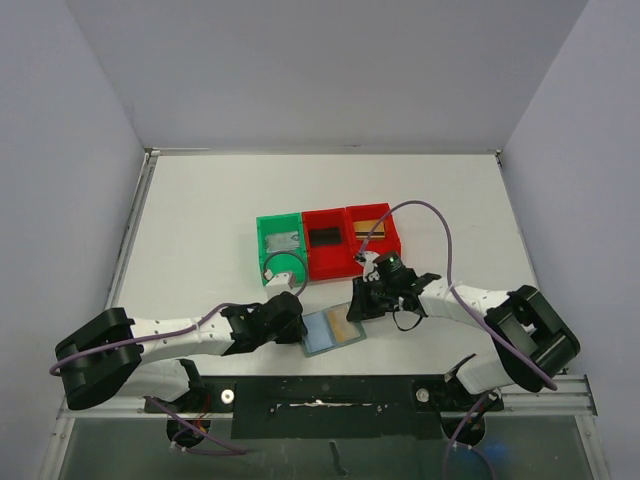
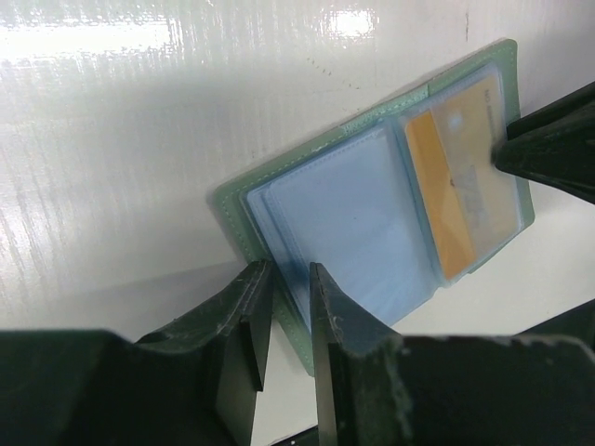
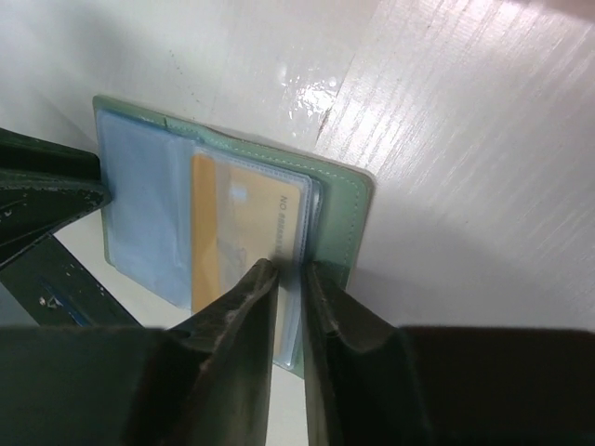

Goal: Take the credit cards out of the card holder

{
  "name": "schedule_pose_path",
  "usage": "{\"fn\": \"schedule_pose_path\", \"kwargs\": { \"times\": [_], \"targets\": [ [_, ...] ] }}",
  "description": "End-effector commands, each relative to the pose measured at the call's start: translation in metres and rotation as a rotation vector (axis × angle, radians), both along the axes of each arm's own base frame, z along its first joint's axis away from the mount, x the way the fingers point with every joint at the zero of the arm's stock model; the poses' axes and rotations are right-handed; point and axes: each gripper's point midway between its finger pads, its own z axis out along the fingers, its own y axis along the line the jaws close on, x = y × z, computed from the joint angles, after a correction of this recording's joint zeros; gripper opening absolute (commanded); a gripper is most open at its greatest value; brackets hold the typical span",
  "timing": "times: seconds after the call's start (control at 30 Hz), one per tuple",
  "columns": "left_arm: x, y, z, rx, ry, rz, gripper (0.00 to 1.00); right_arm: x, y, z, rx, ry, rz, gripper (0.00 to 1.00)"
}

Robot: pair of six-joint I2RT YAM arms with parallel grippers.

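Flat grey-green card holder [image 1: 333,330] lies open near the white table's [image 1: 200,220] front edge, clear pockets up. Left gripper [image 2: 288,279] nips its 9 o'clock edge, jaws narrow. Right gripper [image 3: 290,271], at 2 o'clock, straddles the pocketed thin gold credit card [image 3: 246,218]; grip unclear. Green plastic bin [image 1: 261,245] and two red plastic bins [image 1: 325,218] crowd 12 o'clock.

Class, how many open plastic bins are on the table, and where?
3: the green bin on the left, the middle red bin, the right red bin, in one row; none seems hidden.
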Motion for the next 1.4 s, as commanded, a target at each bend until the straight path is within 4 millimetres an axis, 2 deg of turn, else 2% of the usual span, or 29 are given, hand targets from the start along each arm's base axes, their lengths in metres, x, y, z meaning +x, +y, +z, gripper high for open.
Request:
{"fn": "schedule_pose_path", "kwargs": {
  "times": [0.0, 0.27, 0.5, 0.67, 0.73, 0.87, 1.1, 1.23, 1.37],
  "targets": [
    [0.002, -0.012, 0.005, -0.028, -0.013, -0.027, 0.20, 0.003, 0.017, 0.010, 0.022, -0.033, 0.046, 0.12],
    [0.003, -0.008, 0.007, -0.015, -0.021, -0.017, 0.17, 0.014, 0.003, 0.023, -0.082, -0.074, -0.034, 0.00],
    [0.005, -0.007, 0.009, -0.008, -0.029, -0.014, 0.17, 0.011, 0.018, 0.051, -0.037, -0.136, -0.002, 0.00],
    [0.006, -0.008, 0.010, -0.007, -0.033, -0.013, 0.17, 0.009, 0.011, 0.049, -0.081, -0.124, -0.012, 0.01],
    [0.006, -0.009, 0.011, -0.009, -0.035, -0.012, 0.17, 0.006, 0.013, 0.049, -0.075, -0.119, 0.002, 0.03],
    [0.007, -0.009, 0.011, -0.007, -0.036, -0.014, 0.17, 0.001, 0.026, 0.058, -0.017, -0.137, 0.048, 0.19],
    [0.007, -0.011, 0.011, -0.007, -0.033, -0.017, 0.17, -0.005, 0.032, 0.057, -0.022, -0.134, 0.084, 0.25],
    [0.007, -0.010, 0.012, -0.006, -0.034, -0.016, 0.17, -0.004, 0.026, 0.053, -0.096, -0.119, 0.064, 0.27],
    [0.007, -0.009, 0.012, -0.003, -0.037, -0.013, 0.17, -0.004, 0.029, 0.062, -0.090, -0.141, 0.058, 0.34]
  ]
}}
